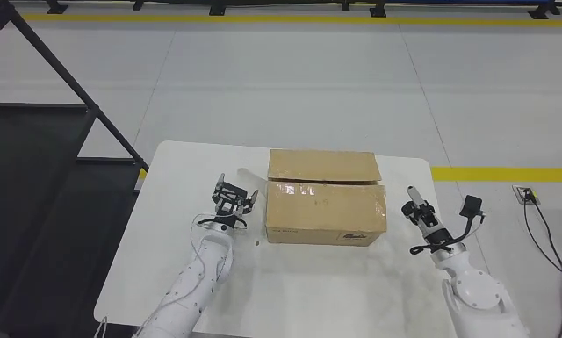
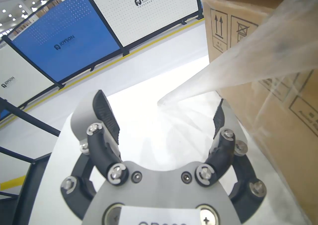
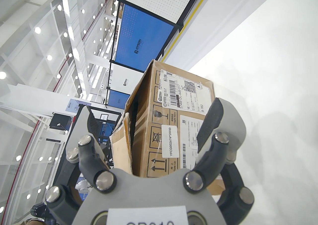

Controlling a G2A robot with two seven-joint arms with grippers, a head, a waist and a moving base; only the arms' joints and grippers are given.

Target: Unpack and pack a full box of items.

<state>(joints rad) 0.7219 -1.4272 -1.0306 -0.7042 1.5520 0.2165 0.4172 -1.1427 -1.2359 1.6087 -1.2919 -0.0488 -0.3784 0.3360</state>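
Note:
A brown cardboard box (image 1: 325, 211) stands in the middle of the white table (image 1: 290, 294), its top flaps folded down with shiny clear tape over the near one. My left gripper (image 1: 235, 197) is just to the left of the box, open and holding nothing. In the left wrist view the box (image 2: 285, 116) is beside my open left gripper (image 2: 161, 109), and a translucent strip like clear tape (image 2: 238, 69) runs from the box toward the gap between the fingers. My right gripper (image 1: 412, 201) is just right of the box, open. The right wrist view has the labelled box end (image 3: 174, 116) in front of my right gripper (image 3: 149, 121), with one flap edge slightly lifted.
A black metal frame (image 1: 61, 83) stands off the table's left side. A small speck (image 1: 255, 243) lies on the table near the box's front left corner. A cable (image 1: 536, 224) lies on the floor to the right. Bare table surface stretches in front of the box.

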